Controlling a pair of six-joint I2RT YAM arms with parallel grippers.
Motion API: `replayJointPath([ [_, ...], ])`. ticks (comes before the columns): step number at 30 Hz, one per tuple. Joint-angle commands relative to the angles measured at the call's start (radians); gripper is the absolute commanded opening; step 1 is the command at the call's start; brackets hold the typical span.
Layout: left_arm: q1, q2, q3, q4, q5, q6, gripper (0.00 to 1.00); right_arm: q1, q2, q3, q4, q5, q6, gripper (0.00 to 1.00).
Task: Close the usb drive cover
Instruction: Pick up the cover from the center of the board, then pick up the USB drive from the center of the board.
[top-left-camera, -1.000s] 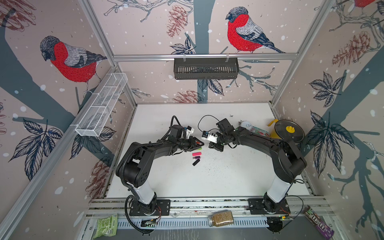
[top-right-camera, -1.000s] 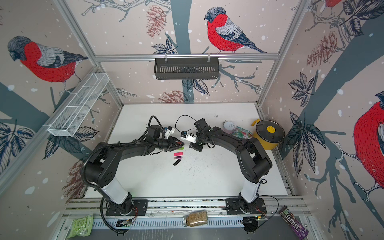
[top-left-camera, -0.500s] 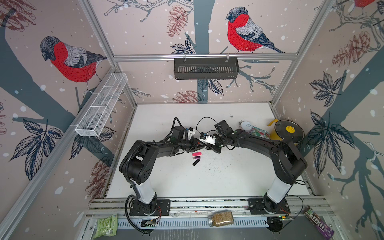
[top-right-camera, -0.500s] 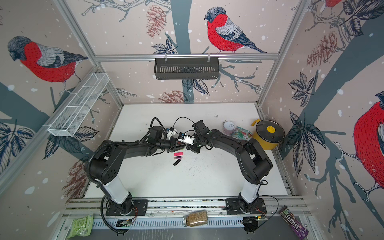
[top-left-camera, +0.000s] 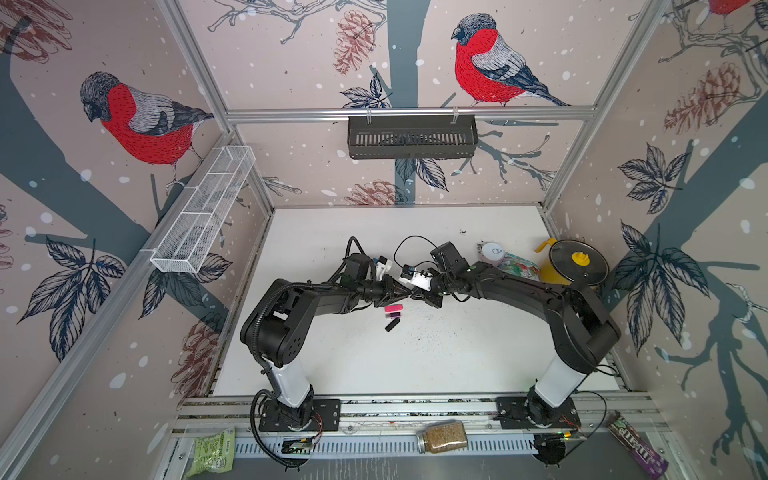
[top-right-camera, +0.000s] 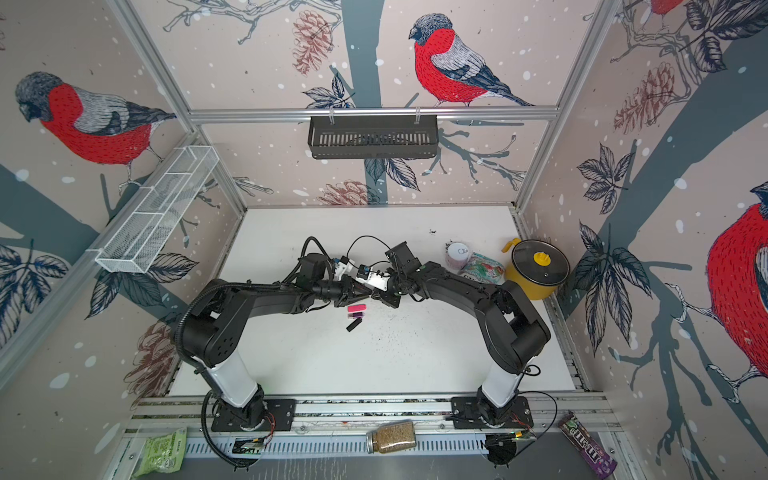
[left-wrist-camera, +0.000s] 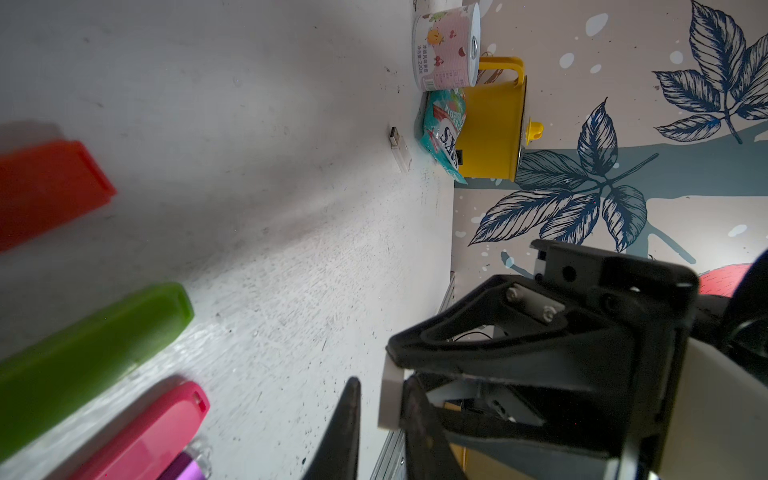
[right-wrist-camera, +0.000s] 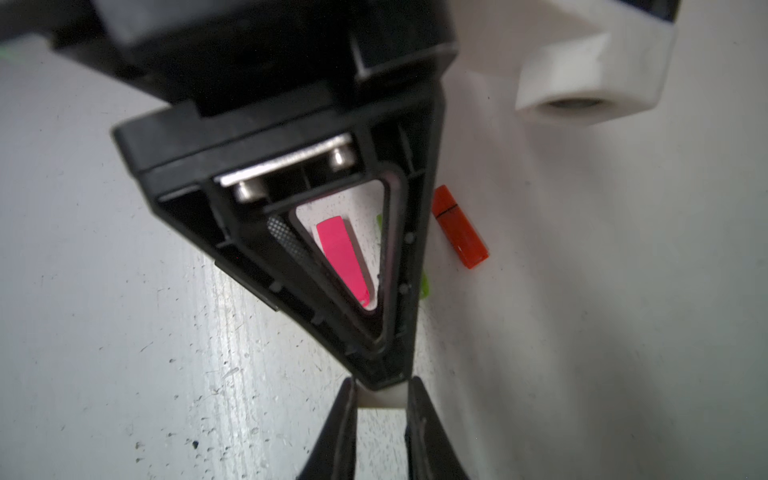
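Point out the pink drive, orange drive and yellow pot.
pink drive (top-left-camera: 393, 308), in a top view, body middle
orange drive (right-wrist-camera: 459, 228), right wrist view, body middle
yellow pot (left-wrist-camera: 492, 124), left wrist view, side wall

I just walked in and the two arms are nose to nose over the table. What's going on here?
Both arms meet over the middle of the white table, working on one small white plastic piece. The right gripper is shut on it. The left gripper has its fingers on either side of the same piece, but it is unclear whether it grips. A pink USB stick, a green USB stick and an orange USB stick lie on the table nearby.
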Motion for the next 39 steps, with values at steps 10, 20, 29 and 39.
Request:
replayJointPath([
  [10,-0.002,0.002,0.002,0.047,0.031,-0.011,0.09,0.004,0.012,0.016,0.036,-0.01,0.018,0.21],
  [20,-0.002,-0.011,0.001,0.045,0.027,-0.005,0.02,-0.013,-0.001,0.015,-0.014,0.045,-0.038,0.4],
  [29,0.001,-0.046,0.017,-0.021,-0.002,0.044,0.01,-0.205,-0.126,-0.117,-0.077,0.179,-0.039,0.45],
  [39,0.001,-0.066,0.008,-0.031,-0.016,0.048,0.01,-0.418,-0.129,-0.162,-0.105,0.277,0.08,0.47],
])
